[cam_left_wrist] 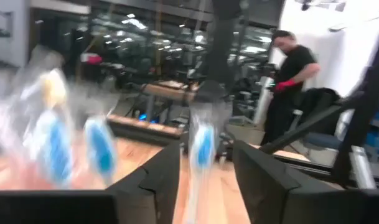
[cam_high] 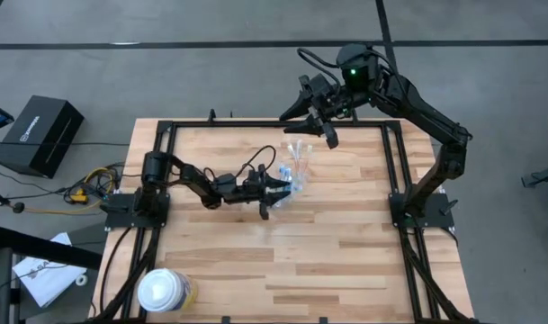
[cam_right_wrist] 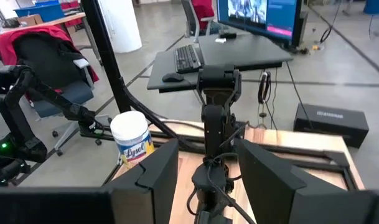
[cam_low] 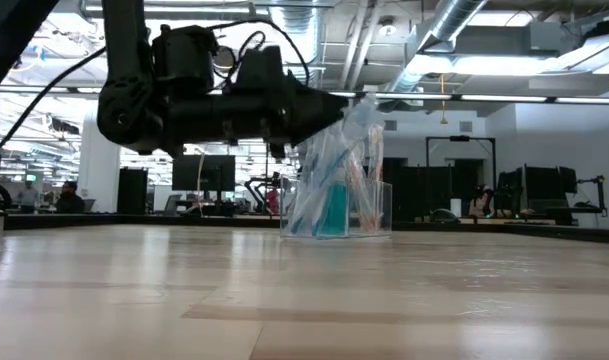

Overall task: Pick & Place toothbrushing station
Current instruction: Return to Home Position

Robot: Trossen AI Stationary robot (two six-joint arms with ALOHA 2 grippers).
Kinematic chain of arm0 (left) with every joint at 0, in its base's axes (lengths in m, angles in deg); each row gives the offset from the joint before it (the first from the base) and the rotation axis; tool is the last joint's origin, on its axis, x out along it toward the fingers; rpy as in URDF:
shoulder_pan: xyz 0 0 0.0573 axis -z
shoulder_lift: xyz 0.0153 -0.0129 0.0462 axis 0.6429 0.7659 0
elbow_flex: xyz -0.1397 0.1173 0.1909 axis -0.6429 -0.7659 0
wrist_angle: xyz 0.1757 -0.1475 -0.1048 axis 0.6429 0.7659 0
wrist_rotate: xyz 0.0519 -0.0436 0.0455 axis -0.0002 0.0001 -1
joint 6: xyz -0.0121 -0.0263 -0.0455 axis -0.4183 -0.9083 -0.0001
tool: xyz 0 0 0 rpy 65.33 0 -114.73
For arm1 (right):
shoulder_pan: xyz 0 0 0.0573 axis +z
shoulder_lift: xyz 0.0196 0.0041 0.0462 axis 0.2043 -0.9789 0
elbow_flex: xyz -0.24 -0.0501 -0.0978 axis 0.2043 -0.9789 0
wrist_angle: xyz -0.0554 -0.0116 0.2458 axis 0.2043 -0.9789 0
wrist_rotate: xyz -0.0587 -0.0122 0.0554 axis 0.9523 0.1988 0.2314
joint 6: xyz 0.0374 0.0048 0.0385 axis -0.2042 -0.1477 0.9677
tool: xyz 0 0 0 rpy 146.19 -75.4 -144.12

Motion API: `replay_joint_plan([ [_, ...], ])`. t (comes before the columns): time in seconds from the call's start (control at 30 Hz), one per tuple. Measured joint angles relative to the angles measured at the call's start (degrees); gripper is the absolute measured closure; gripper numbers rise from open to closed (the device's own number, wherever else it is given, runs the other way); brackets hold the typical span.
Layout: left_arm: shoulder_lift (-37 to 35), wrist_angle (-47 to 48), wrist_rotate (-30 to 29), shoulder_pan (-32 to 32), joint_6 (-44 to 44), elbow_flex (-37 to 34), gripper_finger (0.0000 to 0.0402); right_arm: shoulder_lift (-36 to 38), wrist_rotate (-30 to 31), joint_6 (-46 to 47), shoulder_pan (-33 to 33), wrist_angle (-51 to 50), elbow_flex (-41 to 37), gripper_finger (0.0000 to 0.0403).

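Note:
A small clear plastic cup stands on its base on the wooden table, a little behind the middle; it also shows in the high view. Several blue, white and orange toothbrushes in clear wrappers stand upright in it, with a blue tube among them. My left gripper is open, level, at the cup's left side at the height of the toothbrush tops. In the left wrist view one blue and white toothbrush stands between its fingers with a gap on each side. My right gripper is open and empty, high over the table's far edge.
A large round white-topped yellowish container stands at the table's near left corner; it also shows in the right wrist view. Black frame rails run along the table's sides. A person stands in the room beyond the table.

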Motion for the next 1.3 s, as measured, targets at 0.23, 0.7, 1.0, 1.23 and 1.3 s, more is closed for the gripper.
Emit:
replay_joint_plan([
  [0.23,-11.74,16.58,4.21,-1.11,0.52,-1.32,0.0231,0.43,0.01,-0.43,-0.09,2.79,0.02,0.0244],
  [0.7,-44.36,26.28,2.19,-4.83,-0.36,-5.77,0.0247,5.62,1.62,3.90,-5.43,5.10,0.12,0.0244],
  [1.0,-64.25,28.22,2.19,-4.92,-2.71,-11.41,0.0243,10.65,-10.01,1.29,-8.74,-7.92,-0.09,0.0244],
  [1.23,-78.02,36.26,10.30,-5.29,-11.12,-16.96,0.0244,23.25,-9.10,-1.26,-7.33,-14.36,0.06,0.0244],
  [1.3,-82.73,37.80,16.23,-6.66,-11.63,-18.62,0.0243,26.92,-5.58,-1.01,-6.27,-16.71,-0.39,0.0244],
])
